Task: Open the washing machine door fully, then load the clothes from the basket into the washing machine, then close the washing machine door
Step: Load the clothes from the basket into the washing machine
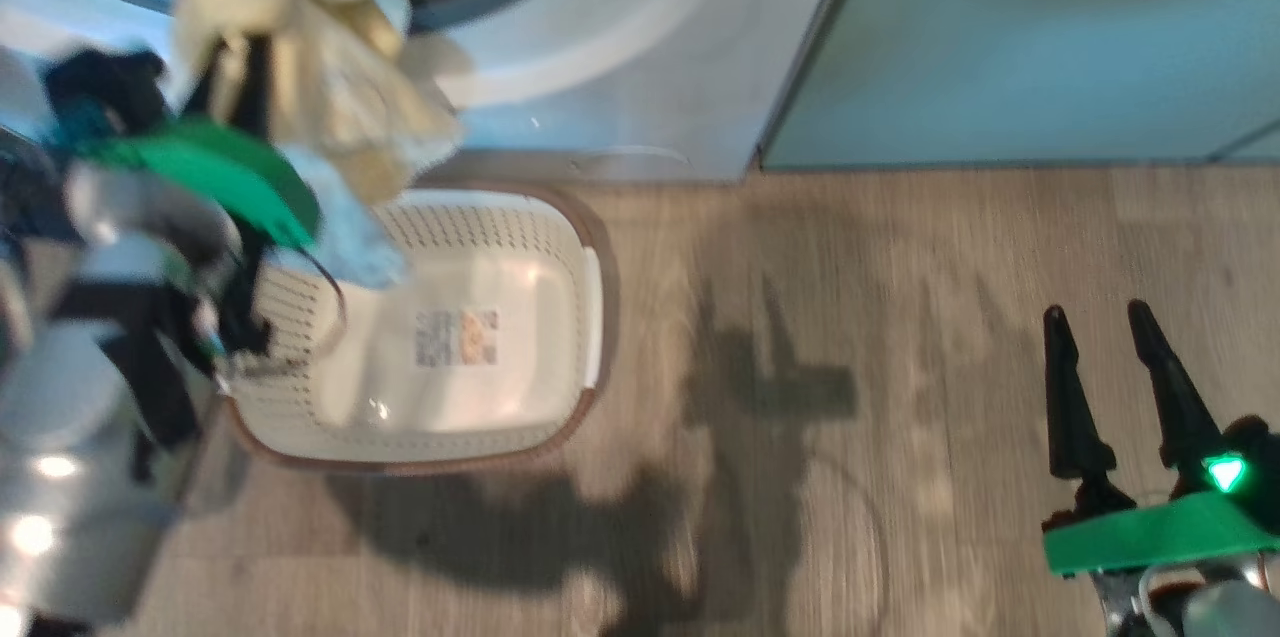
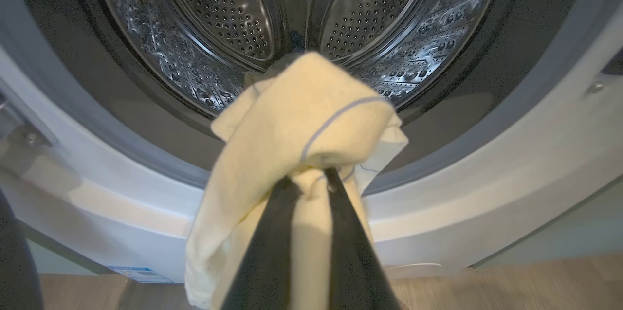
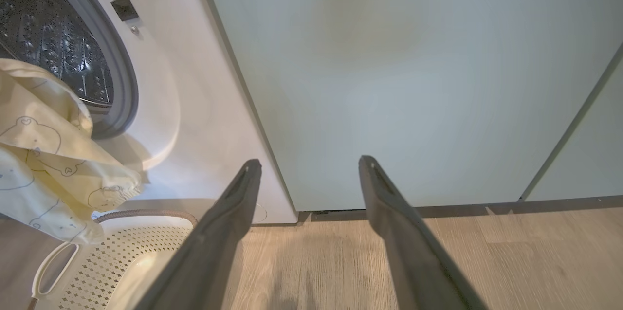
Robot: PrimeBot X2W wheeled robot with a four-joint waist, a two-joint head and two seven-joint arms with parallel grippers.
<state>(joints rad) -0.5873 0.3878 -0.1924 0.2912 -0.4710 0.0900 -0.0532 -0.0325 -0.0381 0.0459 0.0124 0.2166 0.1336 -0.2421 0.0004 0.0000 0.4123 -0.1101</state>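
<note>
left jaws: pinching the clothes point(image 2: 302, 120). My left fingers point(image 2: 263, 251) are nearly pressed together, with a fold of pale yellow cloth caught between the tips.
right jaws: spread wide, nothing between them. My right fingers point(image 3: 219, 232) are low on my right, above the floor point(image 1: 900, 367) and well apart from the load.
clothes: held up in the air above the basket point(image 1: 480, 217). The top bunch sits in front of the lower edge of the drum point(image 2: 219, 8) mouth. The rest hangs down both sides of my left fingers.
cloth detail: faint line print of little bears in the right wrist view, thin blue line across the fold in the left wrist view. A pale blue piece hangs at the bottom of the bundle in the head view, which is blurred.
washing machine point(image 2: 486, 169): white front, grey ring round the opening. The steel drum is in plain view straight ahead of my left jaws.
blue label point(image 2: 141, 274): low on the machine front, left of the cloth.
basket: on the floor, just in front of the machine and under the hanging cloth. Its base shows, with a printed label point(image 1: 457, 337) on it.
basket handle point(image 3: 53, 268): white loop on the near side, below the cloth.
cabinet point(image 3: 413, 81): pale teal, right beside the machine. My right jaws point at it.
door: can't make it out for sure.
</note>
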